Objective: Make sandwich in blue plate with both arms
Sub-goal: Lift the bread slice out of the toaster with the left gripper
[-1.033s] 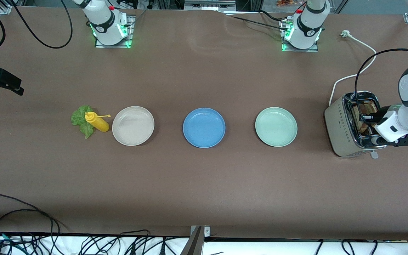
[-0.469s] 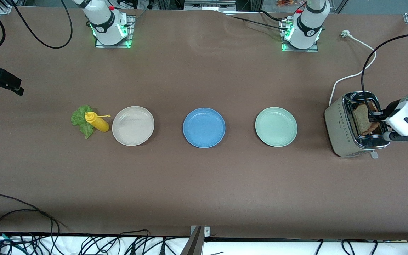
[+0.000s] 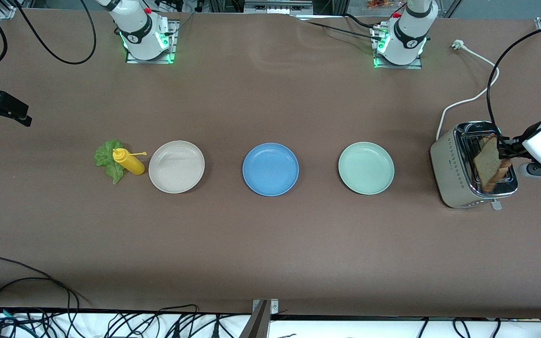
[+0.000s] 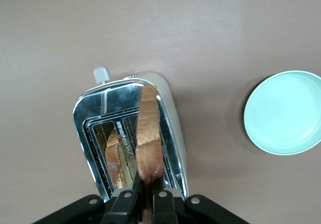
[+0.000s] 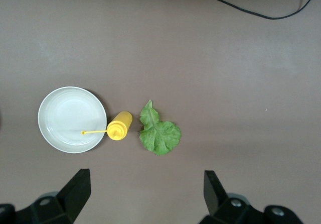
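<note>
Now left gripper [image 3: 502,146] pinching toast slice [image 3: 488,162] above toaster [image 3: 451,171], right gripper [image 5: 145,194] waiting

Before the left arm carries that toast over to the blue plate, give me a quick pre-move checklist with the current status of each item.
1. Left tool shut on toast slice: ok.
2. Slice clear of the toaster slot: cannot tell; it hangs right over it.
3. Second slice in the toaster: ok.
4. Blue plate bare: ok.
5. Lettuce leaf beside the yellow bottle, untouched: ok.
6. Right tool open, waiting above the table by the lettuce: ok.
</note>
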Available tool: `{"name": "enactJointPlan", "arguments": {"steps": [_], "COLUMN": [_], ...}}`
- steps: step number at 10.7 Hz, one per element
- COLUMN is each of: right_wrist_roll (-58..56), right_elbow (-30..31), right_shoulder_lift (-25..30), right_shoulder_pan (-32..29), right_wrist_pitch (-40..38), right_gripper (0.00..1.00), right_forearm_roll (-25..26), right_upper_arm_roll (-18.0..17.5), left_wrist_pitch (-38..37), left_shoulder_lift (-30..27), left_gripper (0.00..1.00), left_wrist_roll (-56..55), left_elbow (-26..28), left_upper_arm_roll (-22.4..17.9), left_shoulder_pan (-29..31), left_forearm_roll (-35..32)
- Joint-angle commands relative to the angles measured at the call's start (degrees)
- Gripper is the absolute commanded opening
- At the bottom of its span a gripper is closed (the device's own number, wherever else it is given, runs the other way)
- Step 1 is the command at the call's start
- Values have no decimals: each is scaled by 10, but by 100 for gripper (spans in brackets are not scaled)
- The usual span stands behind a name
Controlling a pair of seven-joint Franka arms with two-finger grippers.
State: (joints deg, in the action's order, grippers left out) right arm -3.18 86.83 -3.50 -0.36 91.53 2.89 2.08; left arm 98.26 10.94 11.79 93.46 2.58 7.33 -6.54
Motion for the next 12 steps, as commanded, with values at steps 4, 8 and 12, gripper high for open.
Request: {"name": "enactJointPlan", "arguments": {"steps": [4, 8, 12], "right_wrist_roll": [-2, -2, -2], "right_elbow": [-8, -8, -8], "right_shoulder_lift": [-1, -1, -1], "right_shoulder_pan": [-1, -1, -1], "right_wrist_pitch": [-6, -6, -6], "right_gripper": [100, 100, 100], "right_forearm_roll": [-7, -7, -7], "right_upper_arm_roll": [-1, -1, -1], "left_wrist_pitch": [-11, -22, -39], "left_shoulder_lift": [-13, 2, 26], "left_gripper": [0, 0, 0], "left_wrist_roll": [11, 10, 2], "left_elbow": [-24, -23, -22], "left_upper_arm_roll": [-1, -1, 1], "left_shoulder_pan": [-43, -82, -115], "left_forearm_roll": [38, 138, 246]}}
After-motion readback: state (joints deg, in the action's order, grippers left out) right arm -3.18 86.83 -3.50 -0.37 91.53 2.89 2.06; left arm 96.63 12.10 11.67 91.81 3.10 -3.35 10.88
